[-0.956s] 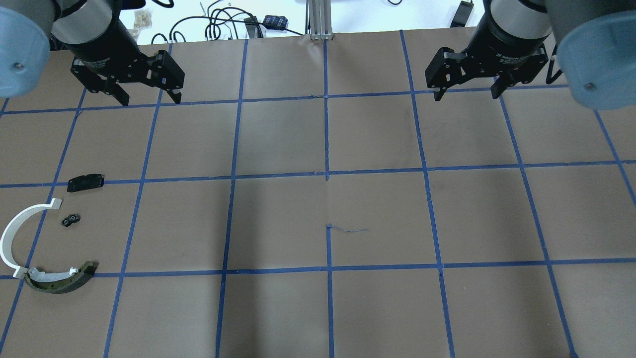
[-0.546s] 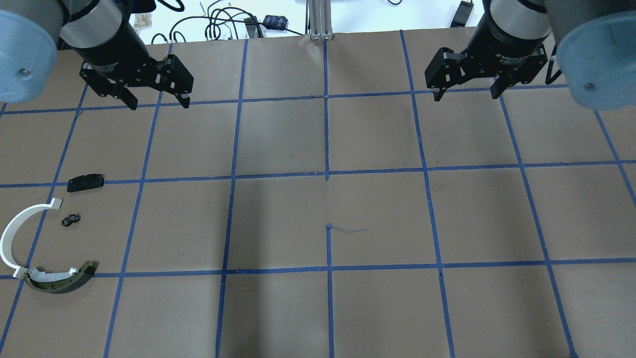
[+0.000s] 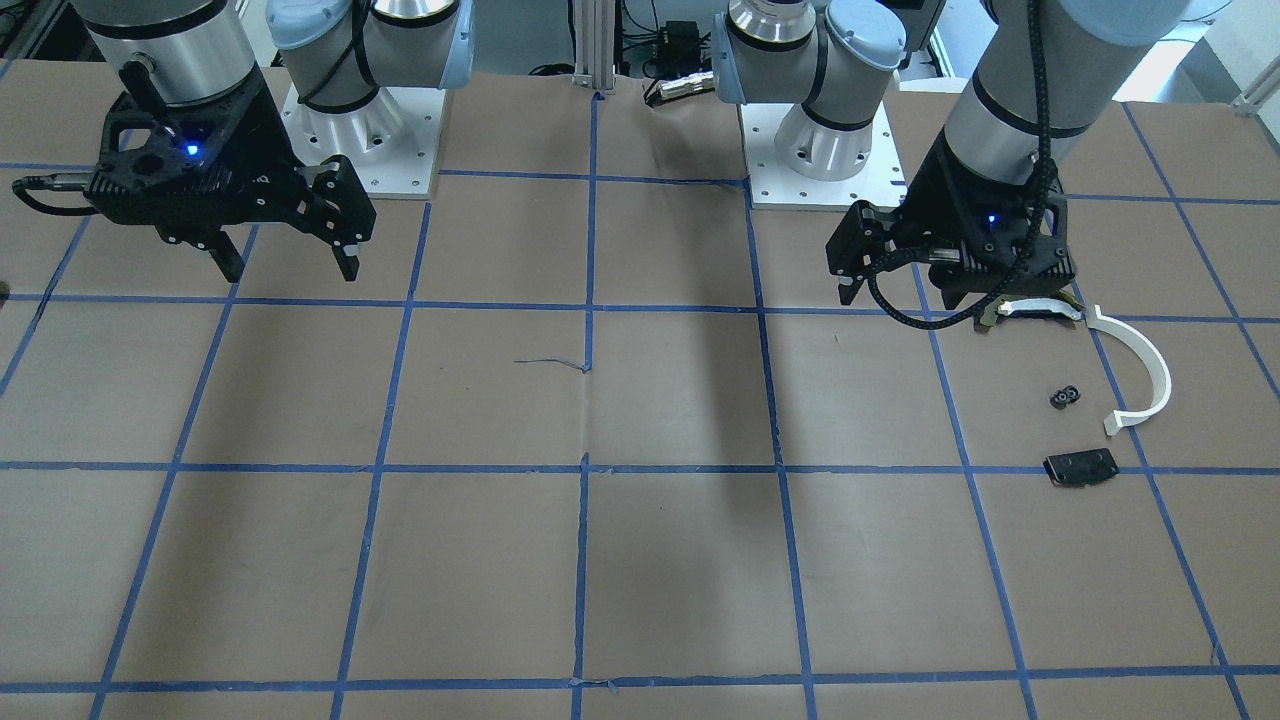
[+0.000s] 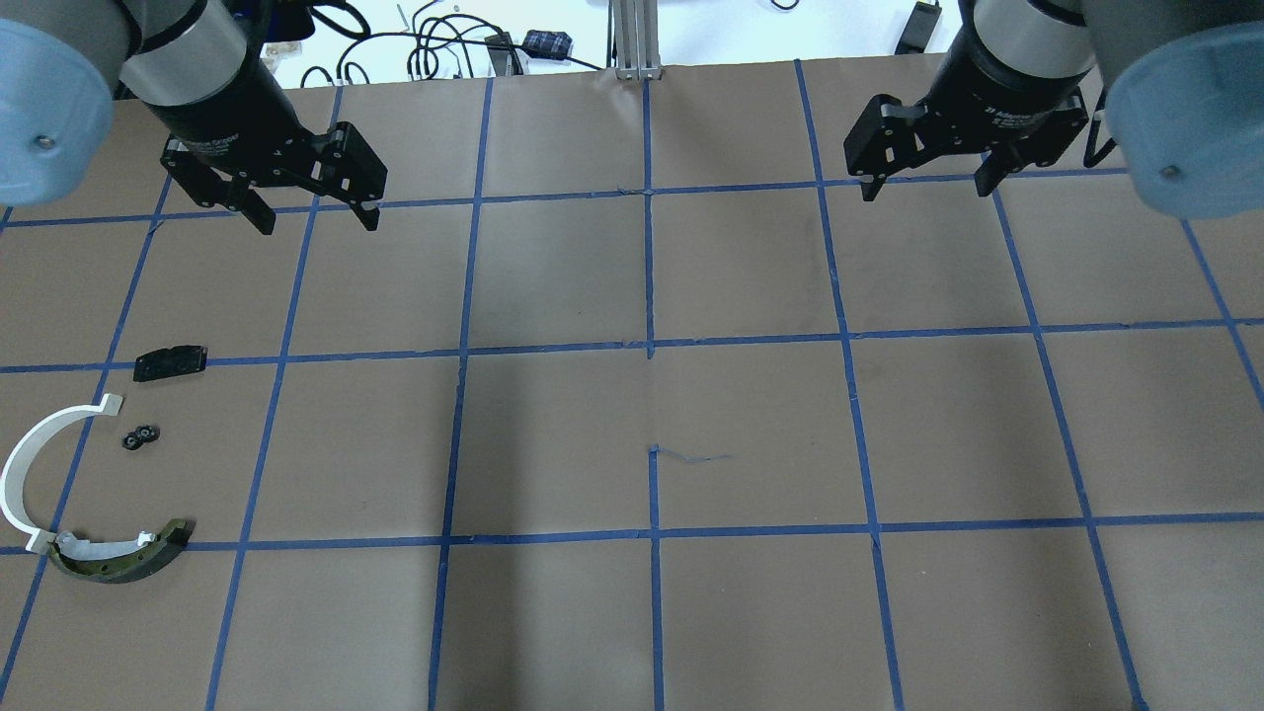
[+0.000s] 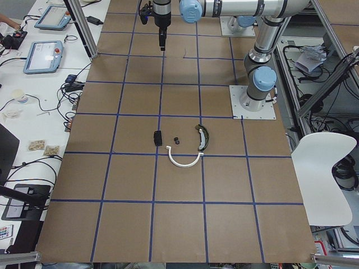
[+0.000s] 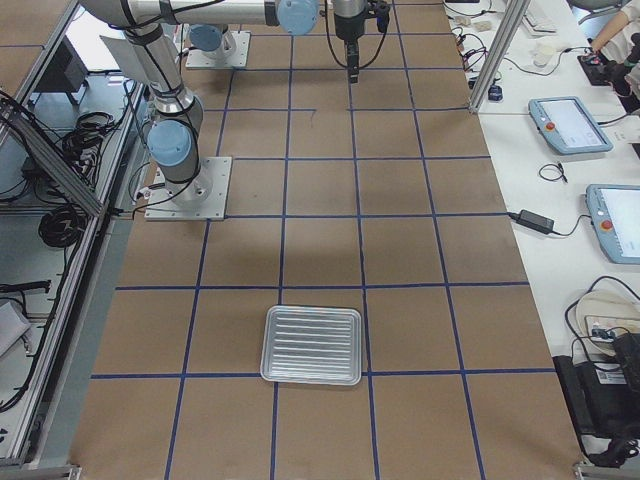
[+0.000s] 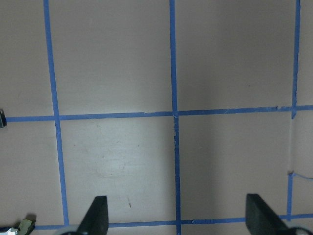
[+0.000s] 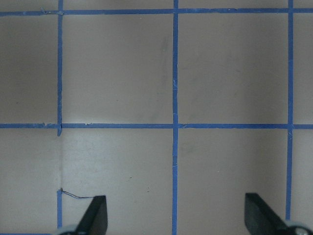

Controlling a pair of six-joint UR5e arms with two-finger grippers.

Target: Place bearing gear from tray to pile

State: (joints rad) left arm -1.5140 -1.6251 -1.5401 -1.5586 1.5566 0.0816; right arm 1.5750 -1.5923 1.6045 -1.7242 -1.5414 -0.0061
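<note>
left gripper (image 4: 316, 212) has slid toward the right of the overhead frame and a touch lower over the last second, away from the top left corner. right gripper (image 4: 926, 183) hasn't budged, parked at the upper right.

both of my grippers are spread wide with nothing between the fingers. the left wrist camera shows my fingertips (image 7: 96, 215) far apart over bare brown paper and blue tape lines, and the right wrist view shows the same.

now the part: the bearing gear (image 4: 140, 436), a tiny black double-ring piece, sits at the lower left of the overhead frame. it lies apart from its neighbours, between the flat black plate (image 4: 170, 361) above it and the white half-ring strip (image 4: 20, 464) to its left. the olive-and-black shoe-like piece (image 4: 118, 558) lies below, touching the strip's lower end. so it's down in the pile, well away from the ribbed metal tray (image 6: 312, 345) near the bottom of the right-side view. i'd call the placing done, and my left arm's drift looks like pulling back to rest.

writing: white lettering on my right wrist collar seems to start "2f adaptive". the rest is too small, and the print on the left collar is unreadable.
</note>
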